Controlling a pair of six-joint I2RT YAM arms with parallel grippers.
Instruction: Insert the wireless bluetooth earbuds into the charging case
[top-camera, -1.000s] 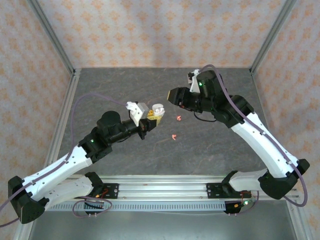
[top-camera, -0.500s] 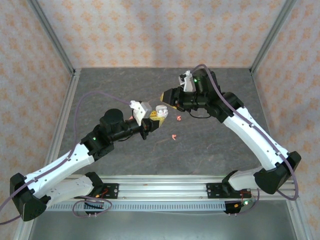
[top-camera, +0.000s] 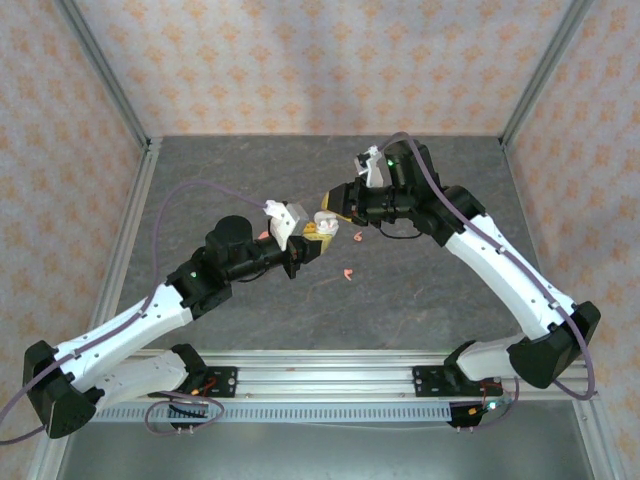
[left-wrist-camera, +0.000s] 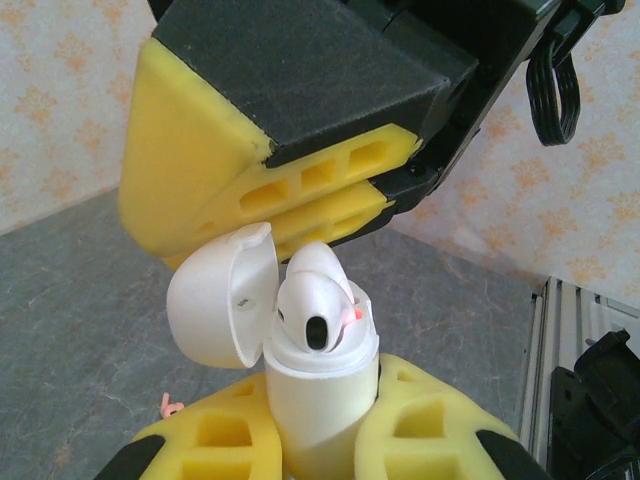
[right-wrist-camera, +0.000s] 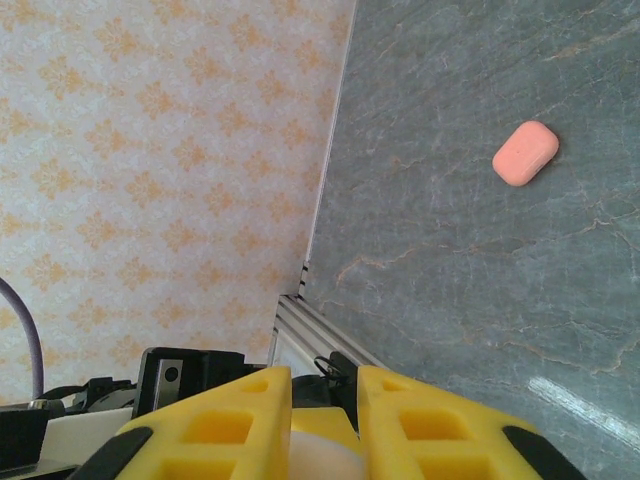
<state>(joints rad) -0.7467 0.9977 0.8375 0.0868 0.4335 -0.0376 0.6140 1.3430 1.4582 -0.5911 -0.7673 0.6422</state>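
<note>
White charging case (left-wrist-camera: 320, 410) between the left gripper's (left-wrist-camera: 320, 435) yellow-and-black fingers (left-wrist-camera: 215, 445), white earbud (left-wrist-camera: 310, 305) atop, coral-pink case (right-wrist-camera: 525, 152) beyond the right gripper's (right-wrist-camera: 325, 400) yellow fingers (right-wrist-camera: 215, 425), grey marbled table (right-wrist-camera: 480, 300), peach floral wallpaper (right-wrist-camera: 150, 150).

- Case (left-wrist-camera: 322, 395) upright betw. L gripper (left-wrist-camera: 320, 445) fingers, over mid-table (top-camera: 420, 290).
- Lid (left-wrist-camera: 215, 300) open, left of case in L wrist view; earbud (left-wrist-camera: 312, 310) in case.
- R gripper (left-wrist-camera: 300, 195) just above and behind case.
- Loose earbud (top-camera: 358, 236) on table, right of case in top view; another earbud (top-camera: 347, 274) nearer arm bases.
- 2nd case (right-wrist-camera: 525, 152) on table, apart.

No readable text, no labels, no numbers
</note>
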